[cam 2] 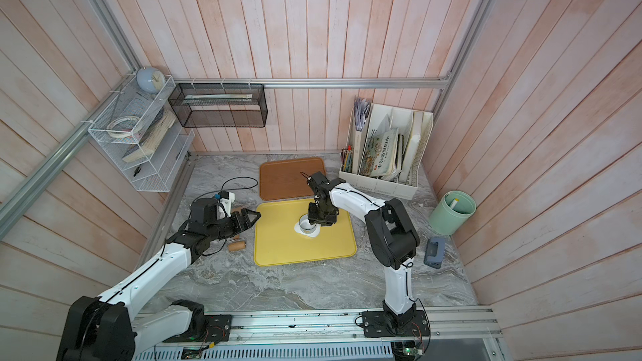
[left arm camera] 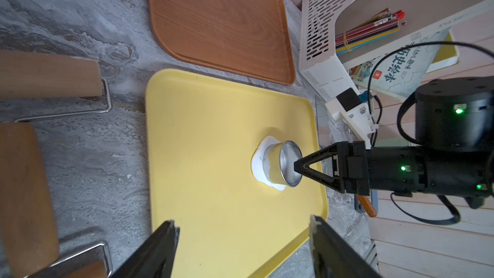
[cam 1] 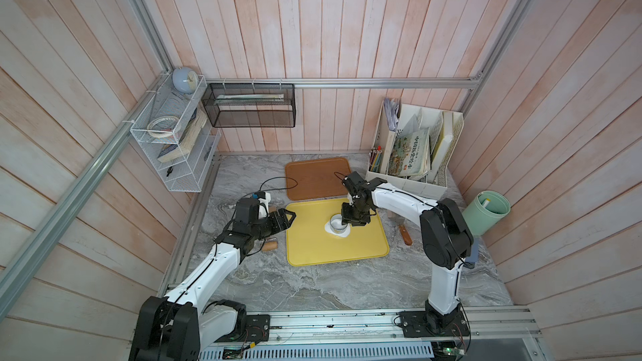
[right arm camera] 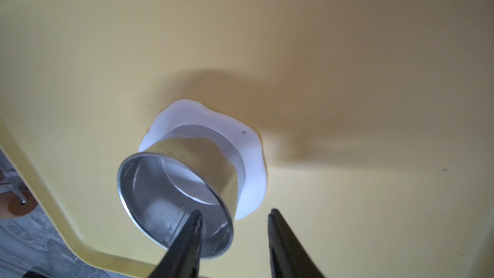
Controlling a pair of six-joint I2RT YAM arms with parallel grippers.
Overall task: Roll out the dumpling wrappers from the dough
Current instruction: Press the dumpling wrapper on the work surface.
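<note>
1. One dough (right arm camera: 251, 156) sheet, white, lies at the centre of the yellow tray (cam 1: 330, 255), directly beneath the right claw (right arm camera: 234, 211).
2. One metal ring (right arm camera: 187, 156) stands upright on the dough. The right claw's fingers are spread, one tip inside the ring and one outside, straddling its wall at the 3 o'clock side in both top views and pinching nothing.
3. Dough condition: thin, flat and smooth, with a wavy, irregular outline spilling past the ring wherever it shows. A round white patch is visible inside the ring, and one dark speck near the edge.
4. One left claw (left arm camera: 243, 223), spread wide and empty, hovers at the tray's 10 o'clock edge, well apart from the dough.
5. One brown tray (cam 1: 316, 177) lies at the yellow tray's 12 o'clock.
</note>
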